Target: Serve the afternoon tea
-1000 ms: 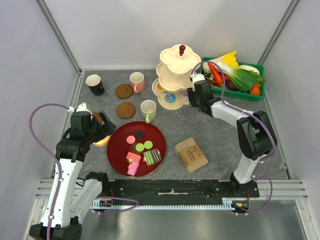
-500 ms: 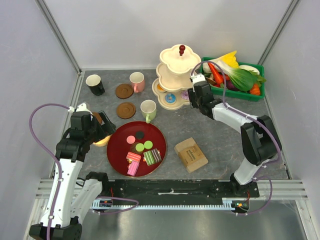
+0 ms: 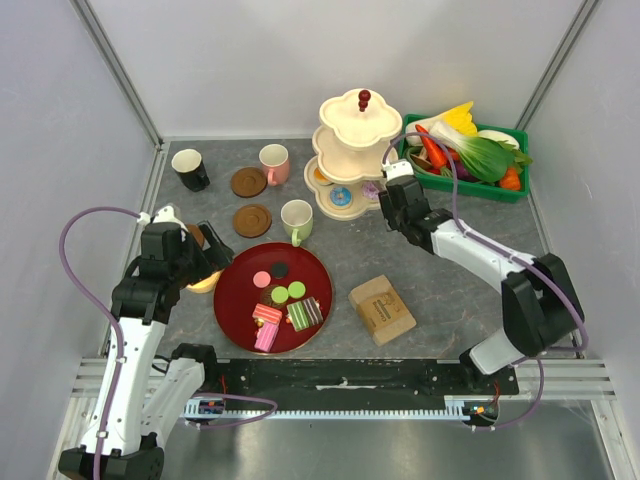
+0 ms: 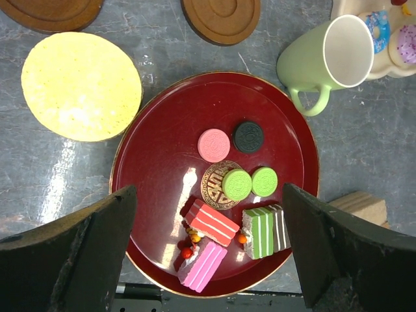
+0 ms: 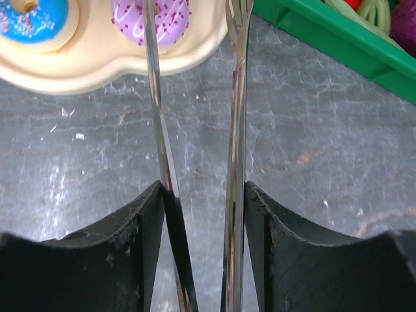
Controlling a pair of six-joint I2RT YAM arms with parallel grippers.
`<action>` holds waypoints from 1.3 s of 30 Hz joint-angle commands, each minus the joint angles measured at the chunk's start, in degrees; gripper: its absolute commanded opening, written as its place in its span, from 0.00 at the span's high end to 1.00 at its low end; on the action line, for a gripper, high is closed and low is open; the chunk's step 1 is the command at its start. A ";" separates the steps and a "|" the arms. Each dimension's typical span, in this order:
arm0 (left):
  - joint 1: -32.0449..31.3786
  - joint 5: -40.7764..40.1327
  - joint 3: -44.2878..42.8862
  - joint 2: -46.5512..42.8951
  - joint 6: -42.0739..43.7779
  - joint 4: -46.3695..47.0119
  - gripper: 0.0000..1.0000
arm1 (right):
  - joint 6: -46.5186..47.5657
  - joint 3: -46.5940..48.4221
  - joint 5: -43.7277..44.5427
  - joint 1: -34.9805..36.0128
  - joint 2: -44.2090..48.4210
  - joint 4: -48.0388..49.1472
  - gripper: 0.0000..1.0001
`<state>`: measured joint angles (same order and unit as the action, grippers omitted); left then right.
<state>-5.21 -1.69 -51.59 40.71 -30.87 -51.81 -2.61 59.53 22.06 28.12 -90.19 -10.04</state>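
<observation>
A blue donut (image 5: 29, 16) and a purple donut (image 5: 170, 16) sit on the tiered stand (image 5: 84, 65), while macarons (image 4: 214, 145) and cake slices (image 4: 213, 223) lie on the red tray (image 4: 149, 156) (most serving left, I judge). The right gripper (image 5: 203, 195) clamps tongs (image 5: 237, 130) by the purple donut; the left gripper (image 4: 208, 195) gapes wide over the tray.

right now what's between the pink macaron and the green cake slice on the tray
A green macaron, the left of two, sits between the pink macaron and the green cake slice; the left wrist view shows it.

White-linked left arm (image 3: 122, 345) and right arm (image 3: 470, 250) carry black joints, purple cables (image 3: 61, 243).
</observation>
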 commanded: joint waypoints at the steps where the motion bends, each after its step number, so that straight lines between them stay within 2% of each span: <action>1: 0.12 3.18 -0.70 -0.46 1.87 2.68 0.02 | -3.36 -1.43 5.87 3.25 8.53 -6.11 0.43; 6: 0.12 4.68 -0.61 -0.19 1.61 3.38 0.02 | -9.41 -1.87 7.02 9.83 15.21 -16.91 0.43; 11: 0.11 5.47 -0.35 0.16 1.25 3.56 0.02 | -16.54 -2.92 6.68 13.45 23.73 -27.65 0.44; 19: 0.12 6.44 -0.61 0.51 0.55 4.09 0.02 | -16.47 0.41 -7.10 15.65 32.71 -34.86 0.44; 23: 0.12 6.35 -0.52 0.51 0.46 4.18 0.02 | -15.85 3.83 -11.77 18.11 32.98 -37.24 0.44; 30: 0.12 6.44 -0.61 0.60 0.73 4.09 0.02 | -14.62 9.99 -18.72 27.32 30.87 -35.75 0.44; 34: 0.11 6.62 -0.79 0.42 0.99 3.56 0.02 | -13.04 11.75 -16.71 35.49 27.10 -33.91 0.43; 39: 0.12 5.74 -1.93 -0.45 1.43 2.42 0.02 | -10.67 16.31 -8.98 43.24 19.10 -34.78 0.43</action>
<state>-5.21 3.57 -51.57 41.25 -30.89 -49.63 -16.34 71.22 7.86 67.40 -66.37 -46.39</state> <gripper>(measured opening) 0.982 0.569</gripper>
